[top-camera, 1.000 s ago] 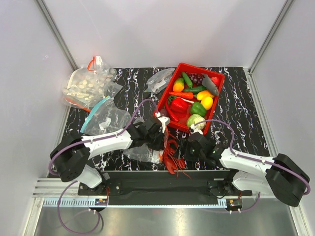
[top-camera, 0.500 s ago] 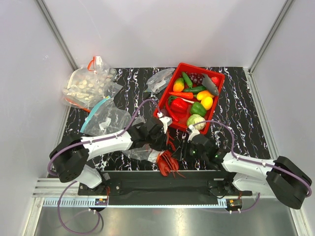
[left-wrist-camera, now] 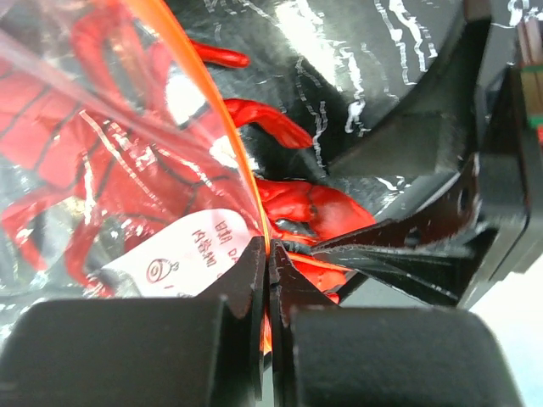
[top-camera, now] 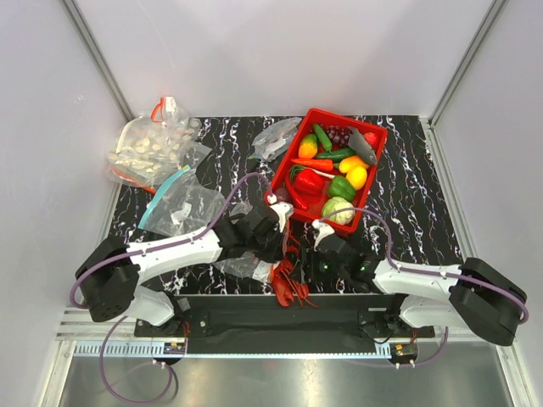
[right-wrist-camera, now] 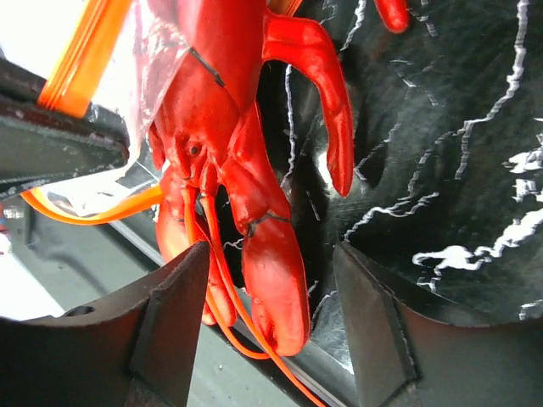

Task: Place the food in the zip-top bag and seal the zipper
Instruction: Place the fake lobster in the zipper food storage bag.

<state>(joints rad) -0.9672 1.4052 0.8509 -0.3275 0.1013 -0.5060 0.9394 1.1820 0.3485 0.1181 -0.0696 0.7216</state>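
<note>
The clear zip-top bag (top-camera: 244, 264) lies at the table's near edge with a red lobster (top-camera: 288, 284) half in its mouth. My left gripper (top-camera: 284, 244) is shut on the red-orange zipper (left-wrist-camera: 222, 119); the strip runs into the closed jaws (left-wrist-camera: 270, 254). The lobster's body shows through the plastic (left-wrist-camera: 76, 102). My right gripper (right-wrist-camera: 271, 288) is open, with the lobster's claw (right-wrist-camera: 276, 280) hanging between its fingers (right-wrist-camera: 170, 314), untouched. The lobster's head and claws (right-wrist-camera: 216, 110) stick out of the bag past the zipper (right-wrist-camera: 85, 51). More food fills the red tray (top-camera: 379, 161).
A bag with a teal-blue strip (top-camera: 174, 203) lies at the left. A bag of pale round pieces (top-camera: 153, 144) sits at the back left. Another clear bag (top-camera: 276, 136) lies beside the tray. The black table edge rail (top-camera: 280, 318) runs just below the lobster.
My right gripper has moved left and closer, so the lobster's claw now hangs between its open fingers. The left gripper has stayed about in place with the zipper, and the lobster slid a little left.
</note>
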